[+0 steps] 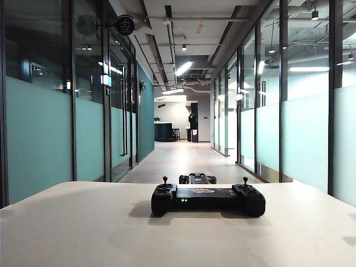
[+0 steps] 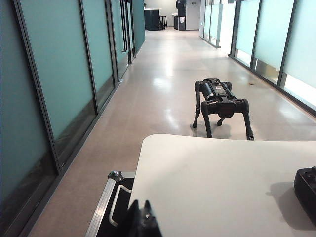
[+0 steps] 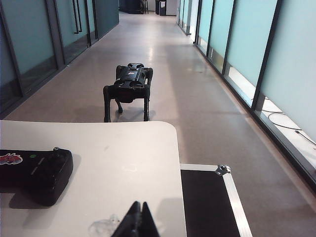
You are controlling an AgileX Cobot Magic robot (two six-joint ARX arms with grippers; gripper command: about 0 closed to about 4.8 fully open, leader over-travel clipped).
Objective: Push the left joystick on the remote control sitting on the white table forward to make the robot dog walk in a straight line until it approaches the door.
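The black remote control [image 1: 207, 198] lies on the white table [image 1: 83, 233], its left joystick [image 1: 164, 181] standing upright and untouched. Just past the table's far edge the robot dog [image 1: 197, 178] stands on the corridor floor, facing away; the left wrist view [image 2: 219, 101] and the right wrist view [image 3: 129, 84] both show it. My left gripper [image 2: 141, 201] is shut and empty over the table's near left corner, well away from the remote control [image 2: 307, 190]. My right gripper [image 3: 140, 202] is shut and empty near the right edge, apart from the remote control [image 3: 37, 173]. Neither gripper shows in the exterior view.
A long corridor with glass walls runs away from the table; glass doors with long handles [image 1: 123, 111] line its left side, and I cannot tell which is the task's door. A black case with metal edging [image 3: 207, 202] sits beside the table on each side [image 2: 106, 207].
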